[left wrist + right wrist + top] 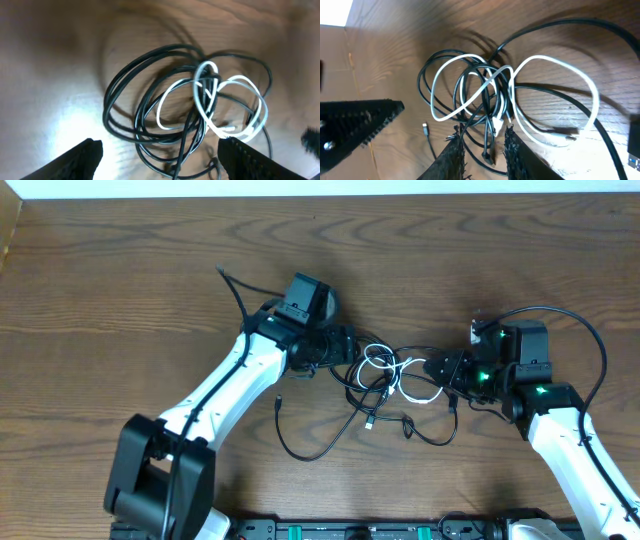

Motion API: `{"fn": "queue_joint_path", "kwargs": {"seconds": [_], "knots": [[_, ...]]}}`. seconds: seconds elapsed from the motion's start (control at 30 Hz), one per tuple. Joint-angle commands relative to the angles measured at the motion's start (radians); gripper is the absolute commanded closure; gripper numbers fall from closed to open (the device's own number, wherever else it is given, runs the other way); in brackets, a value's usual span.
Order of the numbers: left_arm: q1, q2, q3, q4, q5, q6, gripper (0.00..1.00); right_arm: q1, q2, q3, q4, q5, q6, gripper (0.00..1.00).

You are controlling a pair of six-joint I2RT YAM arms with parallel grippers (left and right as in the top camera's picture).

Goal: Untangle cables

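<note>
- Black and white cables (pixel 385 375) lie knotted on the bench (pixel 120 300), between the hands.
- Left hand (pixel 160 145) spread wide; right hand (pixel 484 135) narrowly parted astride them.
- Only overhead shows them trailing toward the near edge.

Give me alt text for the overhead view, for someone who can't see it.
A tangle of thin black cables and one white cable lies on a dark wooden table. The left end effector sits at the tangle's left edge and the right end effector at its right edge.
</note>
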Motion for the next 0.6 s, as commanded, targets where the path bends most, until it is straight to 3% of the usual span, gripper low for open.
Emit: {"fn": "queue_joint_path", "kwargs": {"seconds": [0.0, 0.2, 0.4, 0.53, 0.57], "knots": [[0.003, 0.061, -0.014, -0.013, -0.016, -0.261, 0.21, 0.007, 0.005, 0.016, -0.009, 0.03, -0.008, 0.74], [-0.037, 0.17, -0.023, -0.019, 0.022, -0.533, 0.22, 0.007, 0.005, 0.016, -0.021, 0.039, -0.009, 0.73], [-0.085, 0.223, -0.023, -0.018, 0.02, -0.694, 0.23, 0.007, 0.005, 0.016, -0.035, 0.039, -0.043, 0.72], [-0.1, 0.259, -0.024, -0.019, 0.009, -0.791, 0.39, 0.007, 0.005, 0.015, -0.048, 0.04, -0.043, 0.72], [-0.1, 0.268, -0.026, -0.019, 0.006, -0.811, 0.48, 0.007, 0.005, 0.015, -0.051, 0.04, -0.043, 0.72]]}}
